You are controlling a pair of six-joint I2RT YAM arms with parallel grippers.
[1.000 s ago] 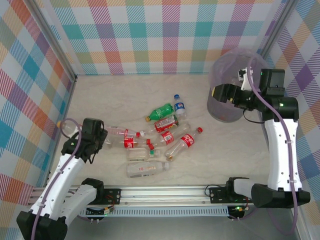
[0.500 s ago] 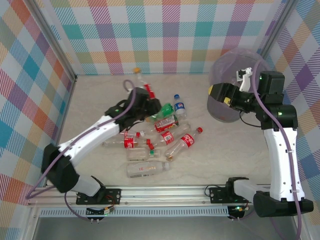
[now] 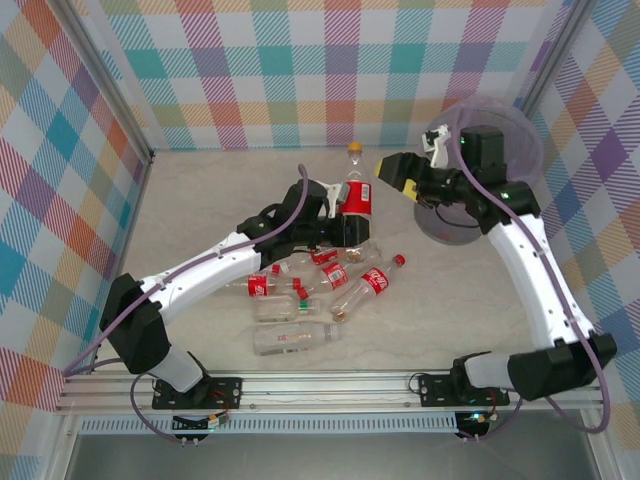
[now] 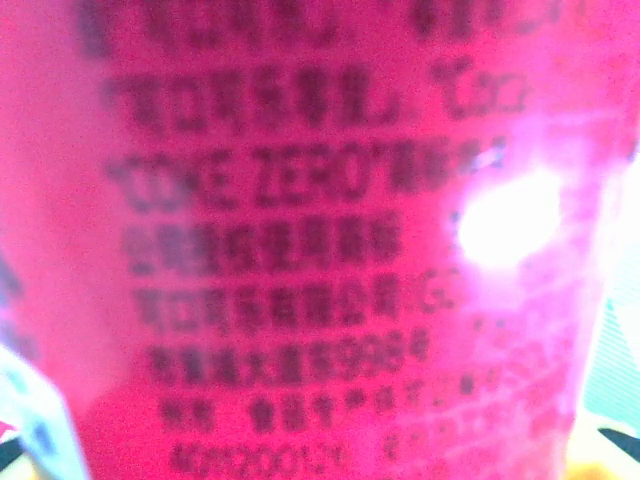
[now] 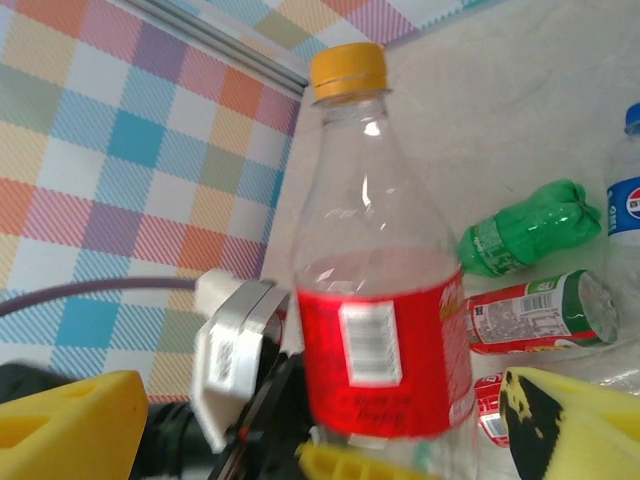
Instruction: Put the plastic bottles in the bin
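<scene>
Checked pastel wall panels [image 3: 330, 60] enclose a beige marbled tabletop [image 3: 200, 190].

1. Left tool [image 3: 348, 222]: closed on one clear plastic bottle with a red label and a yellow cap [image 3: 358, 195]. The bottle is upright and raised above the heap, cap uppermost. In the left wrist view its red label with dark print sits right against the lens.
2. Right tool [image 3: 392, 170]: jaws wide, holding nothing. It sits just beside the raised bottle, on the bin side. In the right wrist view its two yellow fingers [image 5: 70, 425] stand on either side of the bottle, apart from it.
3. Bin: one round see-through lilac-grey bin stands in the far right corner, behind the right arm.
4. Loose bottles on the tabletop, below and near the left tool:
   - one crumpled green bottle [image 5: 520, 235];
   - one blue-capped, blue-labelled bottle [image 5: 625, 200];
   - at least three red-labelled clear bottles [image 3: 370, 280], lying flat;
   - two clear bottles with pale labels [image 3: 295, 338], nearest the arm bases.

The exact total in the heap cannot be told, since the left arm covers part of it.
</scene>
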